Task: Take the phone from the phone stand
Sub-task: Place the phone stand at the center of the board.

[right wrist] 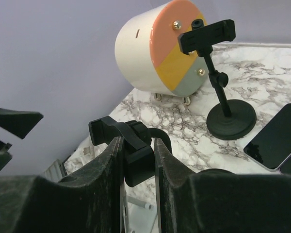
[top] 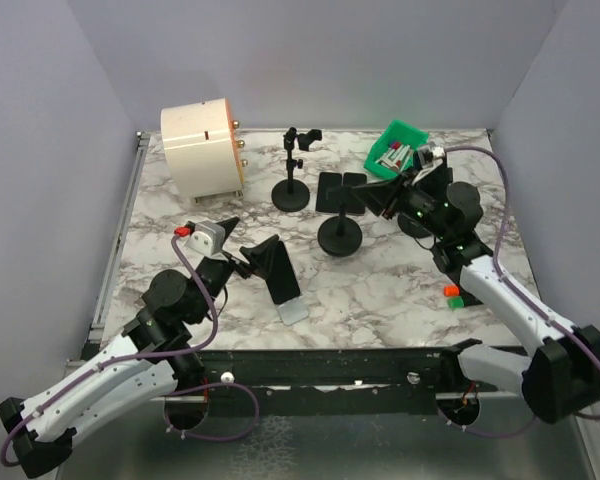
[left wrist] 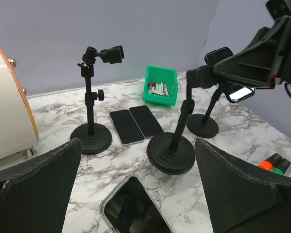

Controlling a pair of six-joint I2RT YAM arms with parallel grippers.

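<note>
A phone in a clear case (top: 283,280) leans on a silver stand on the marble table; it also shows in the left wrist view (left wrist: 136,208). My left gripper (top: 248,242) hovers over its far end, open and empty (left wrist: 136,145). The middle phone stand (top: 338,237) stands upright (left wrist: 172,153), and its clamp (right wrist: 106,131) holds no phone. My right gripper (top: 380,197) is shut on that clamp (right wrist: 138,145). A second phone (left wrist: 240,93) sits on a stand (left wrist: 202,125) behind it, partly hidden by the right gripper.
An empty stand (top: 290,190) stands at the back. Two phones (top: 340,190) lie flat beside it. A white and orange drum (top: 205,148) is back left, a green bin (top: 397,147) back right. Orange and green markers (top: 452,295) lie on the right.
</note>
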